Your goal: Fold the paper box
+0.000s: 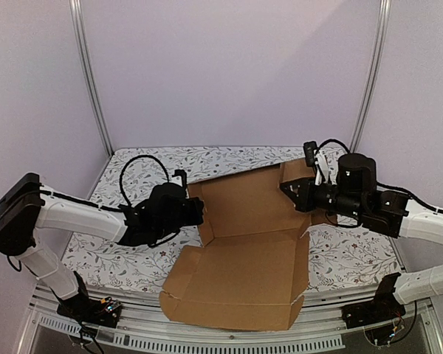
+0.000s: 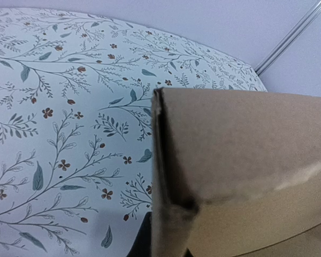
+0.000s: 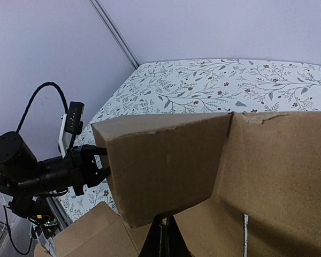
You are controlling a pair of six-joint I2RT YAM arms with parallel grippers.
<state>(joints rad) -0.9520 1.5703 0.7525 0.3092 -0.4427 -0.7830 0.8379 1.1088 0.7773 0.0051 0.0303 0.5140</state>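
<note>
Floral tabletop [image 1: 118, 258] — brown paper box [image 1: 244, 269]

Your black two-finger left gripper [image 1: 198, 210]: fingers closed, pointing inward, white forearm about level. Black two-finger right gripper [image 1: 287, 189]: closed, facing it.

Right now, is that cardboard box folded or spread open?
Partly folded: the paper box has its far side raised, its near panel lying flat.

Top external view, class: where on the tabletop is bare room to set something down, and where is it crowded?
Free: far strip between back wall and paper box; near-left patch between left arm and box; near-right patch between box and right arm. Crowded: the middle, where left gripper and right gripper meet the box.
</note>
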